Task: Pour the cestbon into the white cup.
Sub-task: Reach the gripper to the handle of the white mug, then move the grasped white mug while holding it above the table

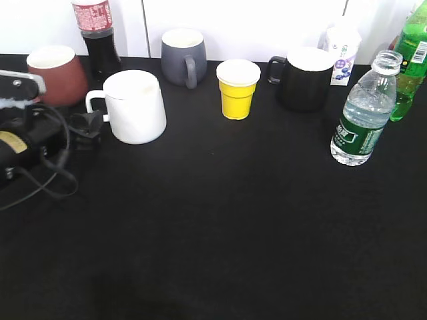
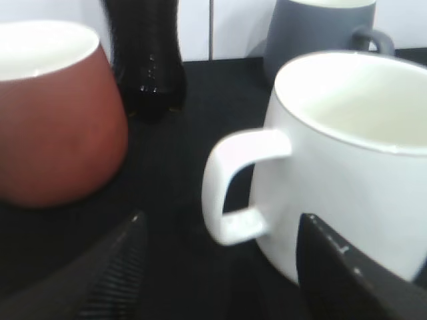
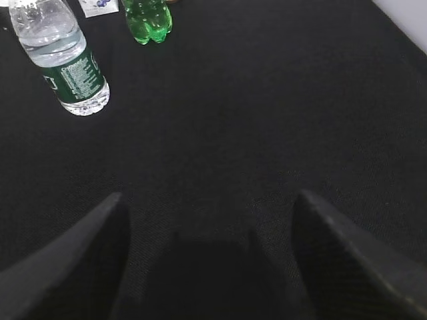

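Nothing was poured yet: the cestbon (image 1: 361, 117) stood ungrasped, uncapped; both grippers, left (image 2: 220, 267) and right (image 3: 207, 260), were spread, empty; the white cup (image 1: 137, 107) waited.

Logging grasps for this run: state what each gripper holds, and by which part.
Nothing is held. The left gripper is open by the white cup handle; the right gripper is open over bare cloth, away from the cestbon.

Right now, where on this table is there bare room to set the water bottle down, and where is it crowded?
The whole front of the black table is bare, as is the stretch between the white mug and the water bottle. The back row is crowded: cola bottle, grey mug, yellow cup, black mug.
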{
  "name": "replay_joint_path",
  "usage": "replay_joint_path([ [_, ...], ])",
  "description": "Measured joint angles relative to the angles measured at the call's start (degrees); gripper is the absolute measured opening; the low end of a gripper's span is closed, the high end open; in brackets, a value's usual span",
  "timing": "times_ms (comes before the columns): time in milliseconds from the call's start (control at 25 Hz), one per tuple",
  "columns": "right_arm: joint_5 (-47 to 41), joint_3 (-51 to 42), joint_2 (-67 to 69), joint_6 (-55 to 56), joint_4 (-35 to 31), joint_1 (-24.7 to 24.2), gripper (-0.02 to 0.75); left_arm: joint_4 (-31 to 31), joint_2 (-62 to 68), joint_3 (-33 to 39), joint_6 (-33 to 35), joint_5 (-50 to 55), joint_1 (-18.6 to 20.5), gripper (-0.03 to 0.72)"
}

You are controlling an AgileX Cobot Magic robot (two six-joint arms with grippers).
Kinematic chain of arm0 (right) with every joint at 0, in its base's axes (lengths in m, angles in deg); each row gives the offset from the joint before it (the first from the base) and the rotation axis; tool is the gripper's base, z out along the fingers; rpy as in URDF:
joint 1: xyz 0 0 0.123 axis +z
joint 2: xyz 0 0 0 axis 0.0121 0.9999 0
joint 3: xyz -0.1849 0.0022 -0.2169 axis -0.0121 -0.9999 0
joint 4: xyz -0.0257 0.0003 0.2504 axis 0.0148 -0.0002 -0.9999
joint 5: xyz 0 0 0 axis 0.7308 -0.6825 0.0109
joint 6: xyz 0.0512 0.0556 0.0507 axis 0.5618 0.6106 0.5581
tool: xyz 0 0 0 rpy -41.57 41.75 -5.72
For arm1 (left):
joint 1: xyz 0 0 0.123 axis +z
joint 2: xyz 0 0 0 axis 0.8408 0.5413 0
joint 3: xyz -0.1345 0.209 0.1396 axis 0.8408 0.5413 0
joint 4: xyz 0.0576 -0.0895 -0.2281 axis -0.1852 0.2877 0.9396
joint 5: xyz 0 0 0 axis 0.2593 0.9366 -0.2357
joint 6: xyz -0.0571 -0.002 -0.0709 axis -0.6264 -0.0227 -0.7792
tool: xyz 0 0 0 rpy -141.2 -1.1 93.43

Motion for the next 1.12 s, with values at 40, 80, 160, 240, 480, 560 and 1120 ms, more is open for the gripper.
replay_joint_path([
  [40, 0.0, 0.0, 0.0, 0.0, 0.0, 0.0, 0.575, 0.0, 1.1, -1.0, 0.0, 0.0, 0.0, 0.524],
  [80, 0.0, 0.0, 0.0, 0.0, 0.0, 0.0, 0.575, 0.0, 2.1, -2.3, 0.0, 0.1, 0.0, 0.524],
  [160, 0.0, 0.0, 0.0, 0.0, 0.0, 0.0, 0.575, 0.3, 3.6, -4.1, 0.0, 0.4, 0.2, 0.522],
  [240, 0.0, 0.0, 0.0, 0.0, 0.0, 0.0, 0.575, 0.3, 4.0, -5.9, 1.9, 1.0, 0.8, 0.501],
  [480, 0.0, 0.0, 0.0, 0.0, 0.0, 0.0, 0.575, -1.9, 10.8, -12.9, 3.1, -0.2, 2.5, 0.461],
  [560, 0.0, 0.0, 0.0, 0.0, 0.0, 0.0, 0.575, -4.6, 15.6, -18.1, 3.1, -3.6, 2.6, 0.354],
  [1120, 0.0, 0.0, 0.0, 0.0, 0.0, 0.0, 0.575, -37.1, -3.1, -11.5, -17.6, -7.3, 2.5, 0.065],
])
